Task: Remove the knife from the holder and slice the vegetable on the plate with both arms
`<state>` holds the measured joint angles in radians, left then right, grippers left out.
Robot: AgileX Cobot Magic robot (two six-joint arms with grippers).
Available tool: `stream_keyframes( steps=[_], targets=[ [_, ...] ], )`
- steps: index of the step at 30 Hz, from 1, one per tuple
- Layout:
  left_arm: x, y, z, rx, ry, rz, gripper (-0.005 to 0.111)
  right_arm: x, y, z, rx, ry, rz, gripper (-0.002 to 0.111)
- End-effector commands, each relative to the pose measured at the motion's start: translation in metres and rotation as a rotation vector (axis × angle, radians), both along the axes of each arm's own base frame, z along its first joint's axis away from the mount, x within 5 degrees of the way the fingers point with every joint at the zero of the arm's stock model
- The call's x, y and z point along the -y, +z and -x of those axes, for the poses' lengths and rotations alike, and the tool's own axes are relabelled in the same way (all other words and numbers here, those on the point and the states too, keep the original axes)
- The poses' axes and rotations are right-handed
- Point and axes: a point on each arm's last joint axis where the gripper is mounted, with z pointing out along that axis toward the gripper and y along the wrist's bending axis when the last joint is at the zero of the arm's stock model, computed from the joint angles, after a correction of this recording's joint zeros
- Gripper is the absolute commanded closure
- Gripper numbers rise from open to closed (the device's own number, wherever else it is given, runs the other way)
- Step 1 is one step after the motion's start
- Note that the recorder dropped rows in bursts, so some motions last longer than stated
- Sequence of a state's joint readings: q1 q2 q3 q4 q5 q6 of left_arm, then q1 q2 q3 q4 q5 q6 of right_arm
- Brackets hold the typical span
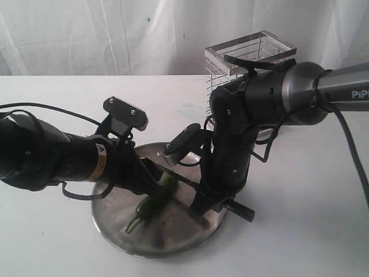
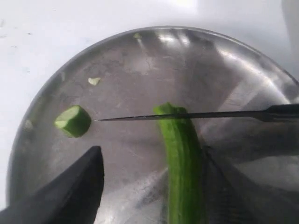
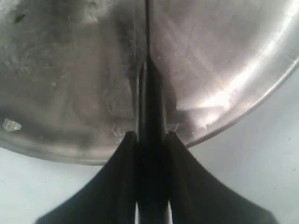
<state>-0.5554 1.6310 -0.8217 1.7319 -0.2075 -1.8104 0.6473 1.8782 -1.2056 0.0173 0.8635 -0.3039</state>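
Observation:
The plate (image 1: 173, 245) lies on the white table with the green chili vegetable (image 1: 151, 202) on it. My left gripper (image 1: 154, 183) reaches over the plate and stands open around the chili (image 2: 182, 163); one finger (image 2: 70, 186) is well clear of it, the other (image 2: 233, 186) lies right beside it. My right gripper (image 1: 210, 202) is shut on the knife's black handle (image 1: 242, 212). The knife blade (image 2: 187, 115) lies across the chili's cut end. A cut-off green piece (image 2: 73, 121) rests on the plate (image 2: 140, 60). In the right wrist view, the fingers (image 3: 124, 158) clamp the knife (image 3: 148, 102) over the plate (image 3: 70, 93).
The chrome wire holder (image 1: 248, 57) stands behind the right arm at the back. A pale scrap (image 2: 94, 81) lies on the plate. White table (image 1: 311, 231) surrounds the plate, and a white curtain hangs behind.

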Motion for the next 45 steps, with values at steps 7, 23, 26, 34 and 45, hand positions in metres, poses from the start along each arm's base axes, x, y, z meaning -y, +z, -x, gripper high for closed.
stream_keyframes(
  steps=[7, 23, 26, 34, 45],
  targets=[
    [0.003, 0.029, -0.017, 0.072, 0.125, 0.088, 0.082, 0.000, 0.002, -0.002, 0.013, 0.002, 0.000, 0.108],
    [-0.031, -0.003, -0.056, -0.145, 0.174, 0.259, 0.107, 0.000, 0.002, -0.002, 0.010, 0.002, 0.002, 0.108],
    [-0.025, -0.006, -0.061, -0.165, 0.144, 0.285, 0.107, 0.000, 0.002, -0.002, 0.010, 0.002, 0.002, 0.108],
    [-0.015, -0.015, -0.074, -0.200, 0.108, 0.321, 0.107, 0.000, 0.002, -0.001, 0.008, 0.002, 0.003, 0.108],
    [-0.007, -0.023, -0.076, -0.253, 0.058, 0.364, 0.107, 0.000, 0.002, -0.001, 0.008, 0.002, 0.003, 0.108]
  ],
)
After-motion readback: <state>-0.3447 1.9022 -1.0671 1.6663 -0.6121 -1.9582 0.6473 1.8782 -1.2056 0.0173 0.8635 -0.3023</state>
